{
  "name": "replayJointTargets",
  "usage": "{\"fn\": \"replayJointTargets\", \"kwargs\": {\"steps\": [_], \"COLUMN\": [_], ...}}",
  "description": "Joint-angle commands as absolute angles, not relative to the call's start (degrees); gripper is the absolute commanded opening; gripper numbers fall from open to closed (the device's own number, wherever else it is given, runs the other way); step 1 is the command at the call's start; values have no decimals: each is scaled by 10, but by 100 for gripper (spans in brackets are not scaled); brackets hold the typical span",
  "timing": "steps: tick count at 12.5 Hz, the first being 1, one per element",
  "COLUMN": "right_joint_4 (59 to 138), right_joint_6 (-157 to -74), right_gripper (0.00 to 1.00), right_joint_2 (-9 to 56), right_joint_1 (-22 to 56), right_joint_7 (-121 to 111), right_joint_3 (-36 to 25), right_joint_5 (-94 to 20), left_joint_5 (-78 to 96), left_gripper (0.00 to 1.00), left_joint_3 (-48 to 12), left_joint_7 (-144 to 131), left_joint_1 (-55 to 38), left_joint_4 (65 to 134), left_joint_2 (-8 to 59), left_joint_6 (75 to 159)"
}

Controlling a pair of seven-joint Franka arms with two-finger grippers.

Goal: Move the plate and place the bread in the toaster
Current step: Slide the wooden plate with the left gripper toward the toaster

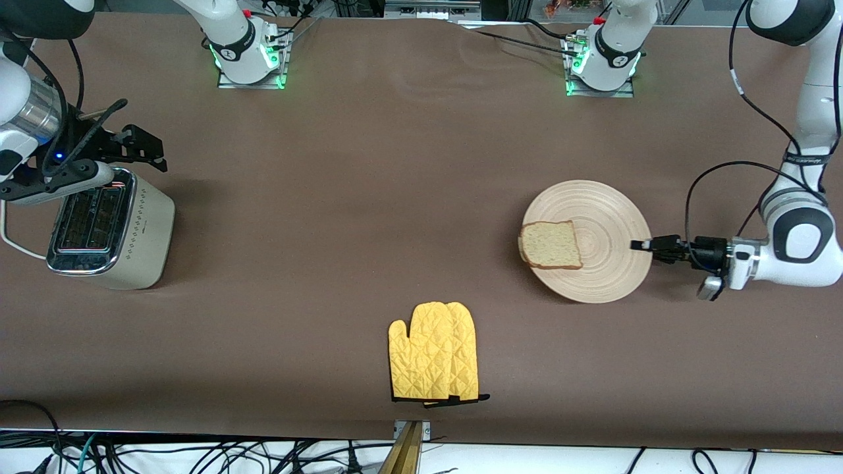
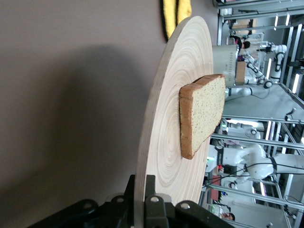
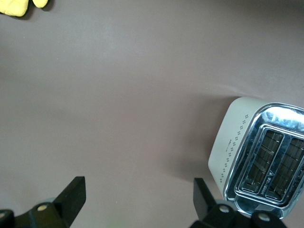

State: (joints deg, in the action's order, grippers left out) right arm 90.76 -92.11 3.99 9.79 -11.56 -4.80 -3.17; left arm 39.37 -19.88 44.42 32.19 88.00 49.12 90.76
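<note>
The pale wooden plate [image 1: 606, 210] lies toward the left arm's end of the table. The bread [image 1: 550, 245] rests on it, on the side toward the right arm. My left gripper [image 1: 642, 245] is shut on the plate's rim; in the left wrist view its fingers [image 2: 154, 192] clamp the edge of the plate [image 2: 166, 142] with the bread [image 2: 202, 114] on it. The cream toaster [image 1: 108, 230] stands at the right arm's end with both slots empty. My right gripper [image 1: 148, 150] hangs open and empty over the table beside the toaster [image 3: 259, 156], and its jaws [image 3: 138, 197] are wide apart.
A yellow oven mitt [image 1: 435, 359] lies near the table's front edge, nearer to the front camera than the plate. It also shows in the left wrist view [image 2: 175, 14] and the right wrist view [image 3: 19, 5]. The toaster's white cord [image 1: 16, 243] runs off the table's end.
</note>
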Motion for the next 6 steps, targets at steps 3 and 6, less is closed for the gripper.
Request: {"fn": "replayJointTargets", "kwargs": {"steps": [3,6], "right_joint_4": [908,909], "right_joint_6": [-920,-922], "right_gripper": [100,100], "right_joint_2": [34,35], "right_joint_1": [99,100], "right_joint_7": [-124,-119], "right_joint_3": [-47,-44], "right_joint_5": [-34,-32], "left_joint_5": [487,515], "left_gripper": [0,0], "left_joint_3": [-204,-204], "left_joint_7": [427,414], "left_joint_1": [183,104], "left_joint_4": [883,893], "left_joint_2": [487,490], "left_joint_6": [915,993]}}
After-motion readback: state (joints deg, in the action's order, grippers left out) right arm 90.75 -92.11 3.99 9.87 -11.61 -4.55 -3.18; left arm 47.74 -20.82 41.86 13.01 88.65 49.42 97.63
